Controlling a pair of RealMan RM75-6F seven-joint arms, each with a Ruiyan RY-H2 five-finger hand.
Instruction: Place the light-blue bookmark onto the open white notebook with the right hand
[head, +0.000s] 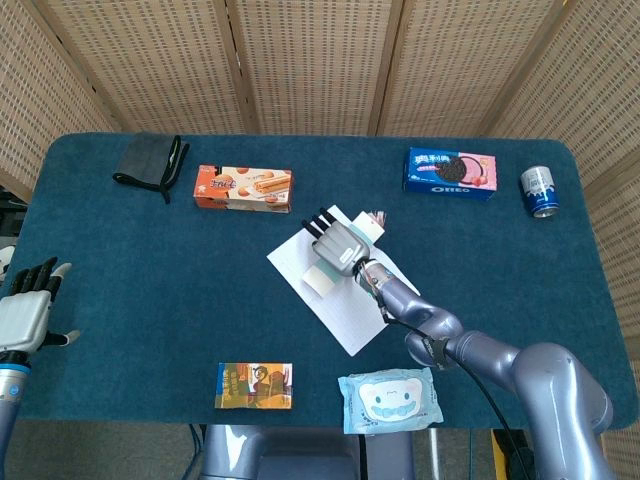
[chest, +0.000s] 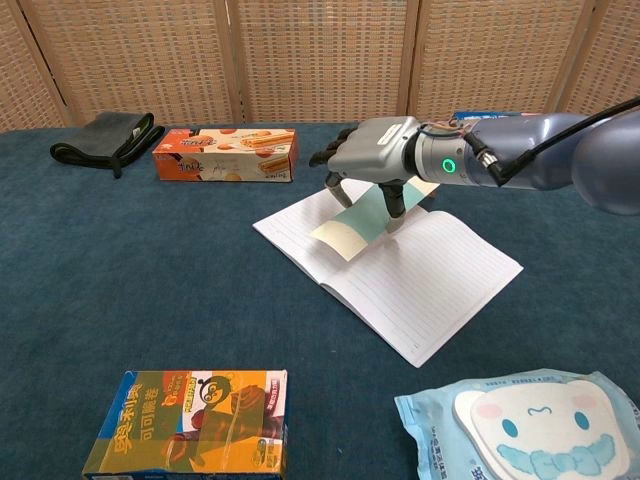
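Right hand (chest: 372, 152) is hovering over the left page of the open white notebook (chest: 400, 270), palm down, fingers (chest: 330, 156) curled around the light-blue bookmark (chest: 355, 222) and clamping it. The bookmark is hanging from under the palm, tilted, its cream-coloured lower end pointing down toward the page near the spine; whether that end is touching the paper cannot be told from either view. In the head view the same hand (head: 338, 243) is sitting above the notebook's far-left portion (head: 355, 300), with the bookmark (head: 325, 278) showing below it.

Left hand (head: 28, 312) is hovering at the near left edge of the bench (head: 120, 300), well apart from the notebook, fingers apart and holding nothing.

Other items on the bench: black pouch (chest: 105, 135) at far left, orange biscuit box (chest: 225, 153) just beyond the notebook, Oreo box (head: 450, 173) and blue can (head: 538, 191) at far right, a colourful snack box (chest: 190, 420) near the front edge, and a wet-wipes pack (chest: 535, 425) with a cartoon face at front right. A woven screen (chest: 320, 55) is standing behind the bench.
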